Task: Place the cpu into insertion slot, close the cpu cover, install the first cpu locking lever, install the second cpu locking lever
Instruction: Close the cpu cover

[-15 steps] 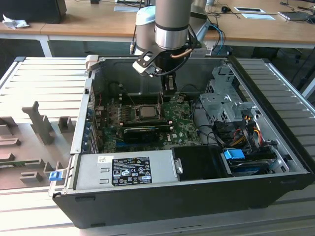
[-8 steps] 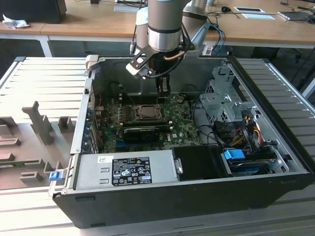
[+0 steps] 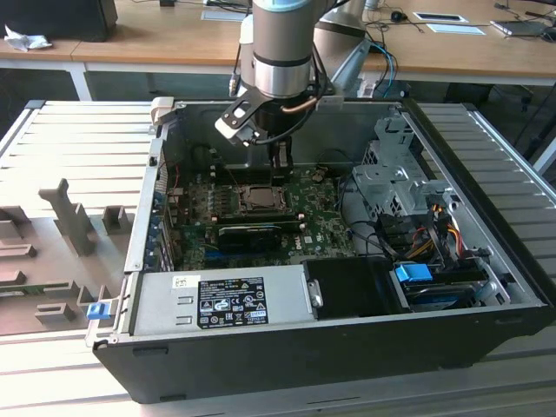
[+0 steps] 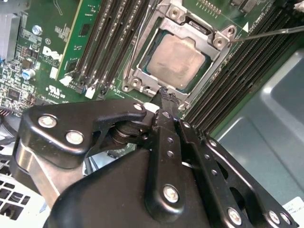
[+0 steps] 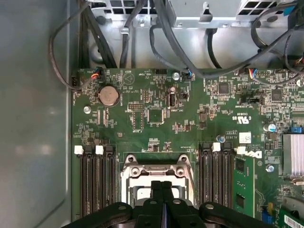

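— What is lying nearest in the exterior view?
— A black, open computer case (image 3: 347, 356) is resting on the ribbed grey metal tabletop (image 3: 78, 130). A silver power supply box (image 3: 287, 291) is sitting along the case's near wall.

— And behind the box?
— A green motherboard (image 3: 321, 234) is lying flat in the case. A long black rectangular card (image 3: 252, 233) is sitting on it, just in front of the socket.

— Where is the chip sitting?
— The small square cpu (image 4: 179, 59), with its dull silver-grey metal top, is sitting in the insertion slot (image 4: 176, 13). That slot is the square socket with the silvery frame, between rows of black memory slots (image 4: 109, 42). The cpu cover (image 4: 145, 71), a thin silvery frame plate, is lying down around the chip, and the chip's top is showing through its square window.

— What is the arm doing?
— The black gripper (image 4: 165, 95) is hanging just over the socket's edge. In both wrist views its fingers are pressing together, with a hairline between them.

— Is anything else showing at the socket?
— A thin silvery rod (image 4: 270, 32) is sticking out from one corner, crossing the memory slots.

— And farthest back?
— Light wooden desks (image 3: 174, 39) are standing beyond the case.
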Robot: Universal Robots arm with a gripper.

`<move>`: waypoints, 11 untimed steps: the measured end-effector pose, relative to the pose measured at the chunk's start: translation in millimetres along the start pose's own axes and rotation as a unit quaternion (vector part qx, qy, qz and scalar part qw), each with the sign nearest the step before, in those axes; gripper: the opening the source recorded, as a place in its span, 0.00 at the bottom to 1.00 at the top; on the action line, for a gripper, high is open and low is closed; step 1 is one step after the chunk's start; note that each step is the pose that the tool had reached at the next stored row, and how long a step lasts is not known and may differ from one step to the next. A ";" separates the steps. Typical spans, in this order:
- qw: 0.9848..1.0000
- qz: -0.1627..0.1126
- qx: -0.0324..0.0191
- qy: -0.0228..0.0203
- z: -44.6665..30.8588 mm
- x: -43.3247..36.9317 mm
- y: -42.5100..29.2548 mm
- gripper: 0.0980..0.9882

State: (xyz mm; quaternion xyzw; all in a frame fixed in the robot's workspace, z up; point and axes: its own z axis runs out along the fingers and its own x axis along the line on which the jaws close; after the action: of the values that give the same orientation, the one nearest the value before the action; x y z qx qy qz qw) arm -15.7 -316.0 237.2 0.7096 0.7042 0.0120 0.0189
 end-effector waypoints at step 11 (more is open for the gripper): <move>1.000 0.000 0.000 0.000 0.7 0.0 -8.2 0.01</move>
State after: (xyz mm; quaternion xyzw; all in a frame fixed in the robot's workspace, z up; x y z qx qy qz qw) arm -23.8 -315.9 236.1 0.7096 0.7042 0.0121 0.0188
